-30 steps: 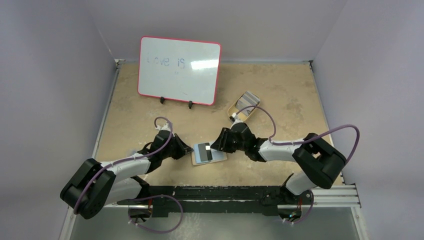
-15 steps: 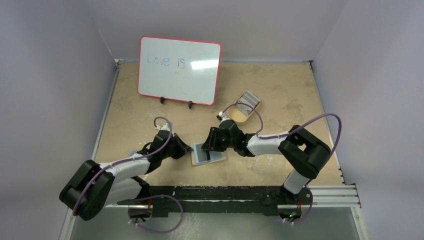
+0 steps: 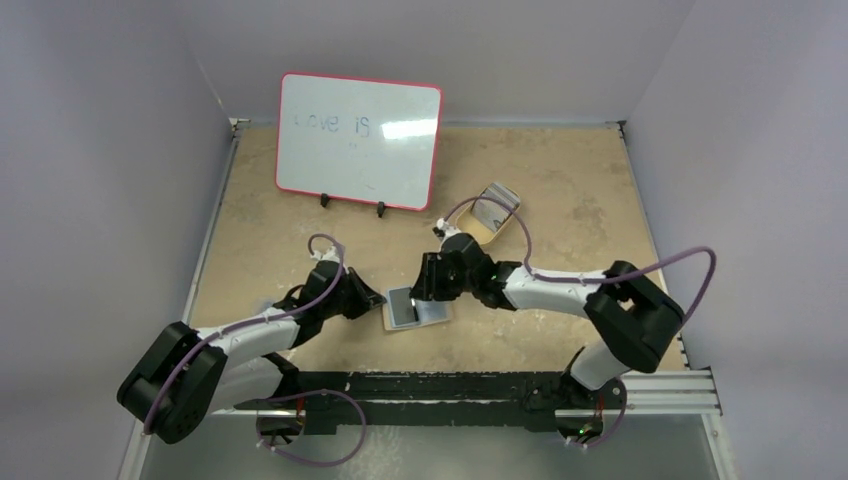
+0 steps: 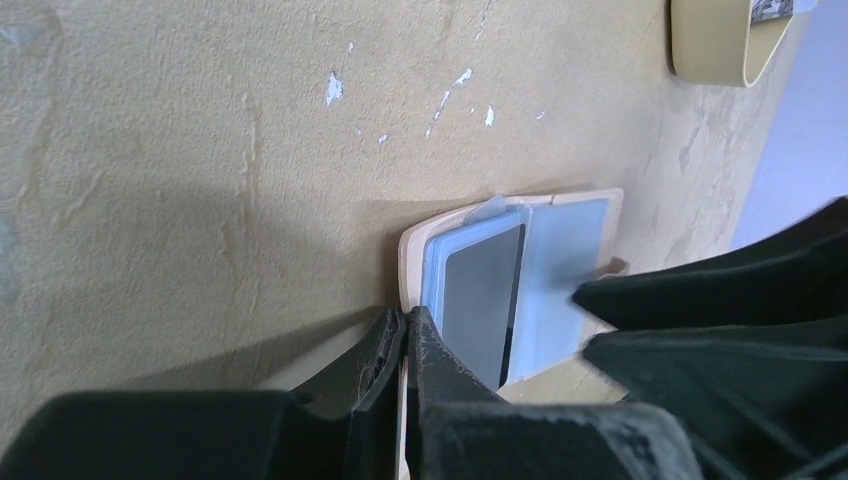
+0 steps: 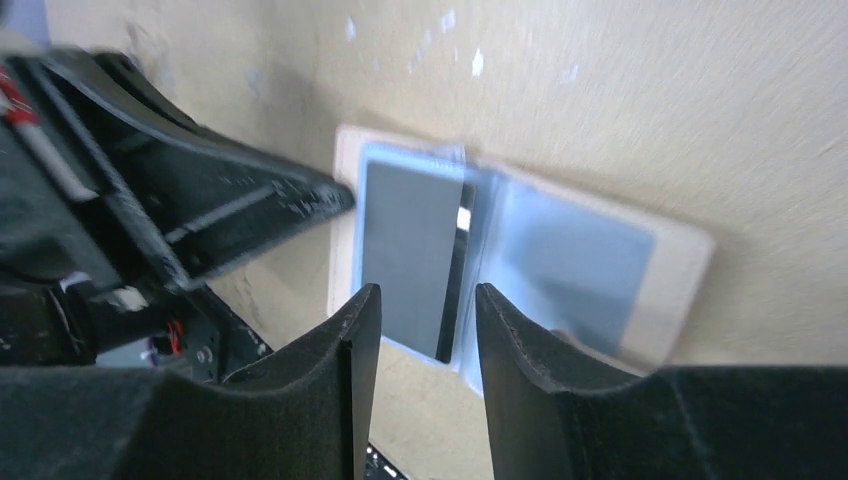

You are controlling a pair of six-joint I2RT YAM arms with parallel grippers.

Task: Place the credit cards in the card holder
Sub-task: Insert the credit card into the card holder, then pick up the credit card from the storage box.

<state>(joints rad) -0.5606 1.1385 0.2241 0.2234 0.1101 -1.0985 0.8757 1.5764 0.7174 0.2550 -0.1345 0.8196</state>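
Card holder (image 3: 420, 312) lies open on the table between the arms, with the left gripper (image 4: 405, 322) clamped on its edge. The right gripper (image 5: 424, 296), jaws parted and empty, hovers directly over a dark credit card (image 4: 482, 298) on one pocket, long axis in line with the jaw gap.

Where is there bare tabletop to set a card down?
Bare table lies right of the tan dish toward the back corner, and in front of the whiteboard, down to the left arm. The centre is crowded: left gripper and right gripper meet at the card holder.
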